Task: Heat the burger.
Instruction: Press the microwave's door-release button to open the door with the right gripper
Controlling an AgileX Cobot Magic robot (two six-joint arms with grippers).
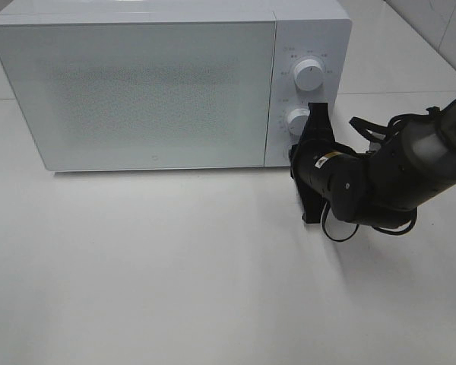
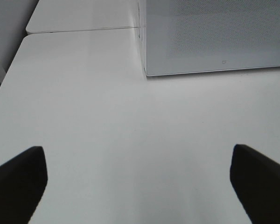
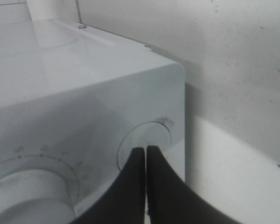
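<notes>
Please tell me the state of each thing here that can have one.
Microwave door: closed.
Upper knob: free.
Lower knob: free.
Left tool: open, empty.
Right tool: shut, empty, tips at the round button.
Burger: not in view.

Nothing here is coming through clearly enough to read. The microwave [image 1: 137, 91] is carrying a tiny grey mark [image 2: 222, 61] low on its door, looking like a small logo, though I cannot make out its shape. Faint print [image 1: 289, 53] is running around the upper knob [image 1: 310, 74], far too small to read. Pale ticks [image 3: 60, 161] and blurred figures are ringing a dial [image 3: 28, 196] in the right wrist view. A yellow sticker [image 1: 330, 157] is sitting on the right arm [image 1: 395, 175], and its wording is too small to tell.
</notes>
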